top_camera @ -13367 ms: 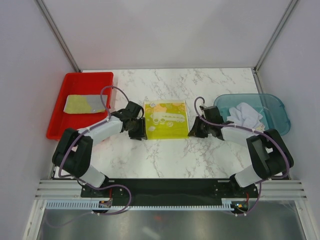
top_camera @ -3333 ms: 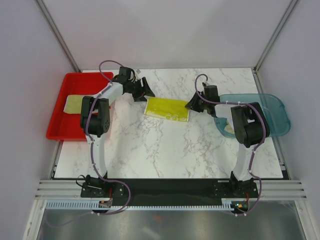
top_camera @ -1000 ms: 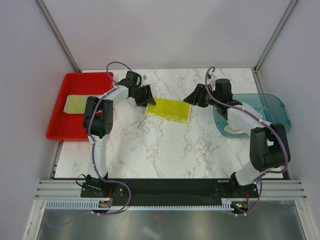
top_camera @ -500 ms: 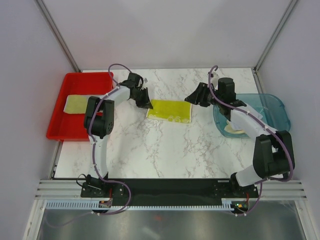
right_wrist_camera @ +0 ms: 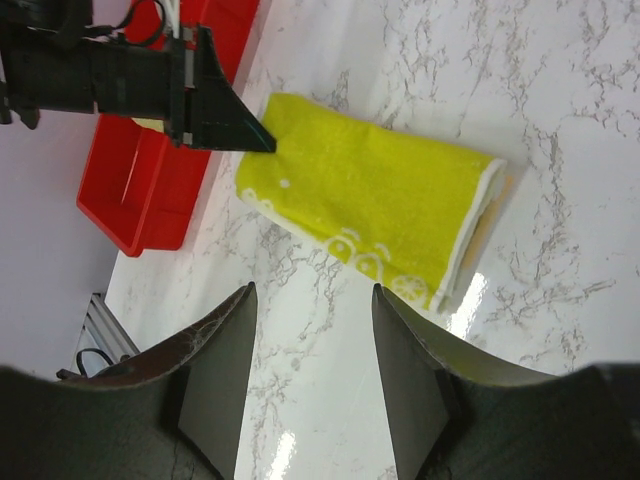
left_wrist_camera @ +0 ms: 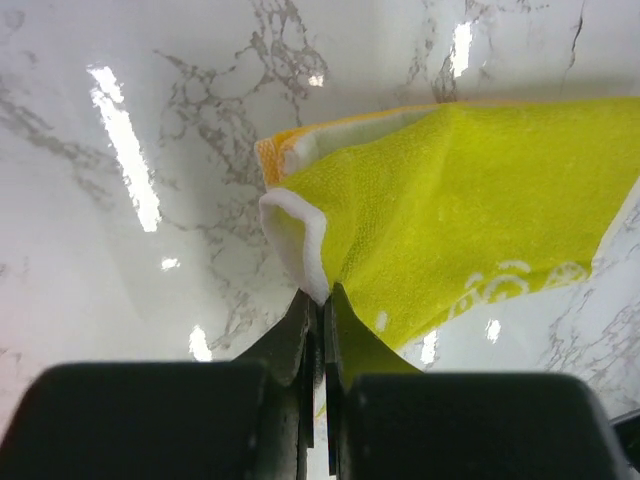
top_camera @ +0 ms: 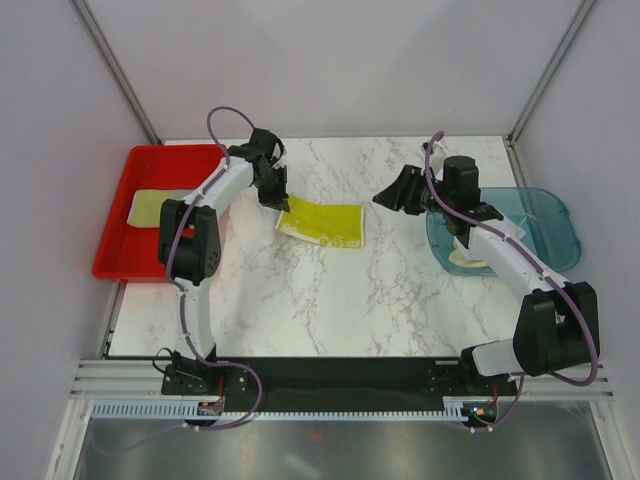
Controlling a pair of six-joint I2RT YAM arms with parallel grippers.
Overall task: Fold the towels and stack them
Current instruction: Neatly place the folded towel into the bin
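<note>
Left side: stretched long from the base toward the far side of the marble table [top_camera: 330, 300], forearm angled inward, with the left gripper [left_wrist_camera: 318, 310] tipped down at the middle of the yellow towel's left edge. Clenched tight there, pinching the white-trimmed edge between both fingertips, with the cloth drawn up to the pinch.

Right side: bent out over the far half beside the teal bin [top_camera: 548, 228], wrist turned toward the centre, with the right gripper [right_wrist_camera: 312, 290] hanging above the marble, apart from the towel's right end. Spread wide, holding nothing, touching nothing.

Between the two claws: the yellow towel, folded into a rectangle, flat on the marble apart from the pinched left end, with a white pattern along its near edge.

At the left edge, a folded yellow-green towel [top_camera: 150, 207] in the red tray [top_camera: 110, 255]. At the right edge, a pale cream towel [top_camera: 468, 262] in the bin. All around, plain pale walls [top_camera: 330, 60], with metal posts [top_camera: 120, 70] at the two far corners.
</note>
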